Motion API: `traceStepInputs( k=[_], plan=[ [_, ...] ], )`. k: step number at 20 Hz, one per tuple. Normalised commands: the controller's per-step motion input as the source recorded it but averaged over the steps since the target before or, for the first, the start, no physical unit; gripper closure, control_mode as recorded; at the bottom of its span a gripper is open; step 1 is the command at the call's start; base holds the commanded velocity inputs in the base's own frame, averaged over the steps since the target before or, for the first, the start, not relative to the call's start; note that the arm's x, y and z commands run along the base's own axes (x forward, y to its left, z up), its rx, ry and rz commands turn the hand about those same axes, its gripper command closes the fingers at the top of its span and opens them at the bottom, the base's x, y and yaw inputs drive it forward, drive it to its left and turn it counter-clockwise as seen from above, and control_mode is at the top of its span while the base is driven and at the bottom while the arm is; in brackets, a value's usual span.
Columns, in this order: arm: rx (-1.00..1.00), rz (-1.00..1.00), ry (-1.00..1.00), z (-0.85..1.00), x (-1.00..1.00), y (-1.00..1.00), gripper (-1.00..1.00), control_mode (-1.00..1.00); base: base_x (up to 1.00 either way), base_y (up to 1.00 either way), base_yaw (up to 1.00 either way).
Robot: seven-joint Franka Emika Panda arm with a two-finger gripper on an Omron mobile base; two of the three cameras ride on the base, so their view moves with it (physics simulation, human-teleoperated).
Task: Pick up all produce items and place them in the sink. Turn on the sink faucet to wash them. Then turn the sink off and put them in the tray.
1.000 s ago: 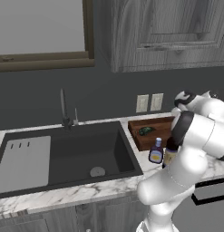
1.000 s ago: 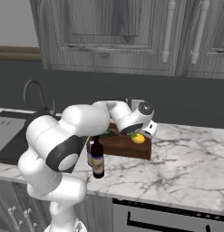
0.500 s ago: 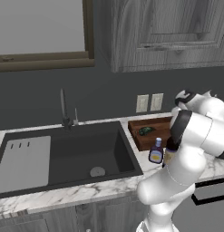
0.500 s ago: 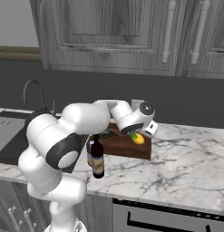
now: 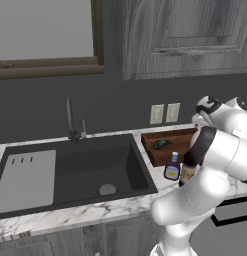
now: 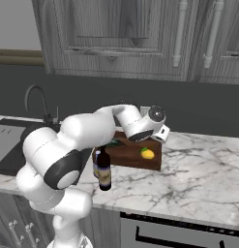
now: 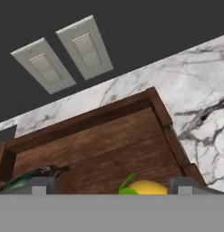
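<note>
A smooth, roundish yellow lemon (image 7: 145, 187) with a small green leaf is seen lying inside the brown, wood-grained tray (image 7: 86, 121), and a dark green oval item (image 5: 160, 145) lies in the same tray. The gripper (image 7: 111, 185) hangs just above the lemon, its dark fingertips (image 7: 43, 185) spread wide and clasping nothing. White veined marble counter (image 7: 199, 90) surrounds the low-walled tray; the dark rectangular sink (image 5: 95, 170) lies beside it.

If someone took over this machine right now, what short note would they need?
Gripper: fingers open, holding nothing, just above the tray.
Yellow fruit and green item: both lie in the tray.
Sink: no produce in it; no water seen running from the faucet.
Done: both produce pieces are in the tray.
Left: apparently nothing but pulling the arm back.
</note>
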Motion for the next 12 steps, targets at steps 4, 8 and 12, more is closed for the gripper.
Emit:
traceStepInputs(
  k=[4,8,12],
  plan=[
    [-0.03,0.00,-0.06,0.23,-0.17,0.00,-1.00,-1.00,0.00,0.00,0.00],
    [-0.01,0.00,-0.04,0.21,-0.35,0.00,-1.00,-1.00,0.00,0.00,0.00],
    [-0.01,0.00,-0.04,0.26,-0.46,0.00,-1.00,-1.00,0.00,0.00,0.00]
  ],
)
